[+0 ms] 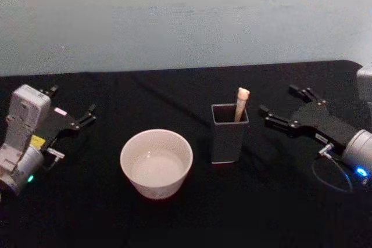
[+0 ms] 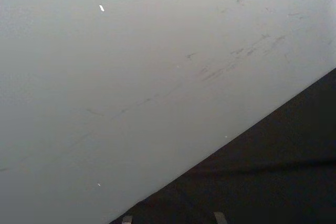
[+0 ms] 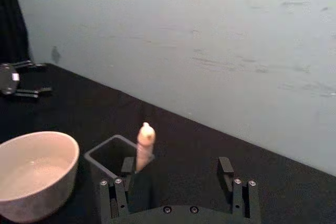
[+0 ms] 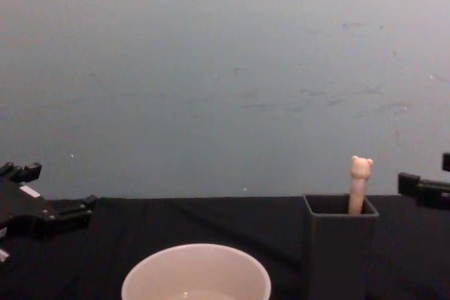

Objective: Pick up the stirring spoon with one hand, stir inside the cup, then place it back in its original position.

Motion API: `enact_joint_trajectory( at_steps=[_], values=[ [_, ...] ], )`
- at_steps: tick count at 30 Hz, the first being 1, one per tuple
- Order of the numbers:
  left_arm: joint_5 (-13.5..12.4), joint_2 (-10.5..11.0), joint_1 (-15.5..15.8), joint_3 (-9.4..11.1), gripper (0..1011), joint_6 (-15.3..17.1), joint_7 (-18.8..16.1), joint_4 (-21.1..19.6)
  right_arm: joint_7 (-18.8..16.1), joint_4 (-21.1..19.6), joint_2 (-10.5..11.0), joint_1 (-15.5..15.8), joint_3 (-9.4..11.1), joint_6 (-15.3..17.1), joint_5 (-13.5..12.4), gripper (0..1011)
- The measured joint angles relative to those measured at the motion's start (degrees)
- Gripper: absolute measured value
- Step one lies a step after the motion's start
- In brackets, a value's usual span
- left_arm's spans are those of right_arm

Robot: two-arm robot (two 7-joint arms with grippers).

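Black tabletop (image 1: 192, 219) is running wide across the head view, its far edge lying straight behind the things. Cream-white cup (image 1: 156, 187) is sitting on it left of centre, nearer the front edge. Dark grey square holder (image 1: 226, 143) is standing upright on it right of the cup, near but not touching, slightly closer to the far edge. Both are sitting well in from the side edges.
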State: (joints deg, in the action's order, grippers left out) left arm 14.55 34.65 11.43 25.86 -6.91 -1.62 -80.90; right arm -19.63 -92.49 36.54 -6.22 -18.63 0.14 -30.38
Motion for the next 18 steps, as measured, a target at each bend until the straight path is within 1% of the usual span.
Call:
enact_joint_trajectory(
  at_steps=[2,8,18],
  values=[
    [0.0,0.0,0.0,0.0,1001,0.0,0.0,0.0,-0.52,0.07,-0.3,-0.25,-0.07,0.48,-0.14,1002],
    [0.0,0.0,0.0,0.0,1001,0.0,0.0,0.0,-2.55,1.34,-2.09,-1.98,-0.6,2.72,-0.3,1002],
    [0.0,0.0,0.0,0.0,1001,0.0,0.0,0.0,-4.9,3.54,-4.28,-4.69,-1.18,4.72,0.32,1002]
  ],
)
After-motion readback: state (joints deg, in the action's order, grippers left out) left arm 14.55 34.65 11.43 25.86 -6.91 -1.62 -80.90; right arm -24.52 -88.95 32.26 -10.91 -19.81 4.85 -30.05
